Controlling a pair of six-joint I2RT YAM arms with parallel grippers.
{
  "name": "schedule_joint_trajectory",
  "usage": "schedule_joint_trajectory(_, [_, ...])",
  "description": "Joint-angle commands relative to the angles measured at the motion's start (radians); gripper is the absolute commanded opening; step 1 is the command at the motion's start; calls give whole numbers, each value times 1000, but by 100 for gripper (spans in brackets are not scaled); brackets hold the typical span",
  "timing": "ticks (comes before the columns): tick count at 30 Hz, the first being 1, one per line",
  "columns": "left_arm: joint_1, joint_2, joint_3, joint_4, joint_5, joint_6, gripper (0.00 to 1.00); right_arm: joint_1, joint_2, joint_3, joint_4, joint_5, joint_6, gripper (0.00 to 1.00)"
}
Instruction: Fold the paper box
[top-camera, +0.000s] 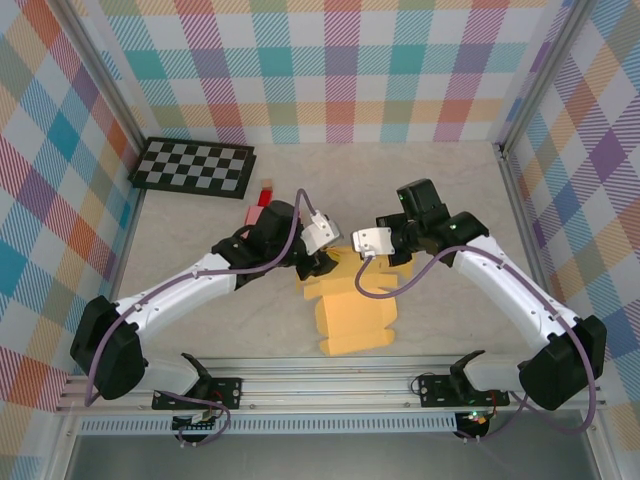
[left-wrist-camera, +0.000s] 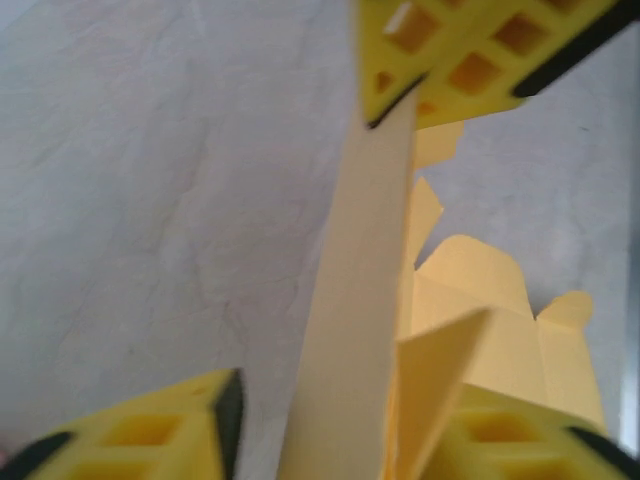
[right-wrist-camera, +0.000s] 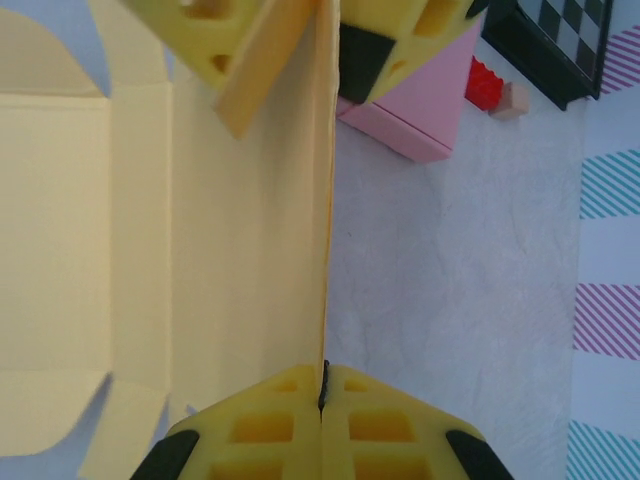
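Observation:
The yellow paper box (top-camera: 355, 315) lies mostly flat in the middle of the table, with one long wall (right-wrist-camera: 250, 220) raised upright. My right gripper (right-wrist-camera: 323, 385) is shut on the right end of that wall's top edge. In the left wrist view the same wall (left-wrist-camera: 355, 300) runs away between the fingers of my left gripper (left-wrist-camera: 335, 425). Those jaws are open: the left pad (left-wrist-camera: 228, 410) stands apart from the wall, and a small folded flap (left-wrist-camera: 435, 380) leans by the right finger. The right gripper's fingers (left-wrist-camera: 470, 60) pinch the wall's far end. Both grippers (top-camera: 325, 262) (top-camera: 372, 262) meet over the box's far end.
A black-and-white checkerboard (top-camera: 195, 165) lies at the back left. A pink box (right-wrist-camera: 415, 115) and a red brick (right-wrist-camera: 485, 85) sit between it and the left arm. Metal posts and plaid walls enclose the table.

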Motion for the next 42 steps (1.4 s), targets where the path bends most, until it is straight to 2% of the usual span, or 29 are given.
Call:
schedule_joint_trajectory(1, [13,-74,-59,70,-202,-176,66,-8,-23,-40,98,78,71,0])
schedule_joint_trajectory(4, [38,-138,-133,94,-317,-382,71,-10,-19,-64,144,156,112,0])
schedule_joint_trajectory(6, [53,-170,-186,93,-357,-533,71,-17,-7,-59,142,174,155,0])
schedule_joint_trajectory(8, [60,-186,-243,97,-322,-675,68,-24,16,-38,115,177,210,0])
schedule_joint_trajectory(11, [61,-172,-324,161,-217,-819,65,-25,46,-20,109,203,288,0])
schedule_joint_trajectory(14, [60,-128,-395,258,-165,-925,62,-27,81,-2,101,223,352,0])
schedule_joint_trajectory(17, [58,-76,-410,345,-126,-955,63,-27,113,15,91,245,400,0])
schedule_joint_trajectory(21, [61,12,-373,403,-152,-898,72,-27,112,13,92,199,427,0])
schedule_joint_trajectory(26, [79,134,-315,442,-165,-795,73,-27,90,-9,100,161,439,0])
schedule_joint_trajectory(30, [108,208,-275,482,-129,-781,73,-27,75,-32,105,140,443,0])
schedule_joint_trajectory(33, [108,241,-228,482,-86,-780,68,-27,71,-44,110,134,448,0])
schedule_joint_trajectory(40, [95,268,-177,494,-34,-839,44,-27,76,-41,115,146,469,0])
schedule_joint_trajectory(42, [86,273,-185,517,-14,-873,41,-27,80,-40,117,149,480,0])
